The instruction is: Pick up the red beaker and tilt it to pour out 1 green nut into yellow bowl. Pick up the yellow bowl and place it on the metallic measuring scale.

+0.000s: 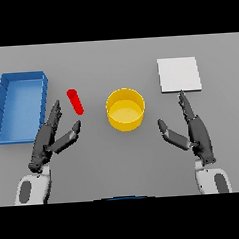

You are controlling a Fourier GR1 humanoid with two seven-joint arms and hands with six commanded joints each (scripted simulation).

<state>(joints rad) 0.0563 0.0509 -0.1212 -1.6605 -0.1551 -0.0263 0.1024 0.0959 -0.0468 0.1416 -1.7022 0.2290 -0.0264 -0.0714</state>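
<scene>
Grey table (pixel 112 57), slim red beaker (pixel 75 101)

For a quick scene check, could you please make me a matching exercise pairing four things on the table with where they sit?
Things:
1. blue bin
2. red beaker
3. yellow bowl
4. metallic measuring scale

Places:
A. centre of the table
B. far right, beyond the right hand
C. left edge of the table
D. just ahead of the left hand, between bin and bowl

Pairs: 1-C, 2-D, 3-A, 4-B
</scene>
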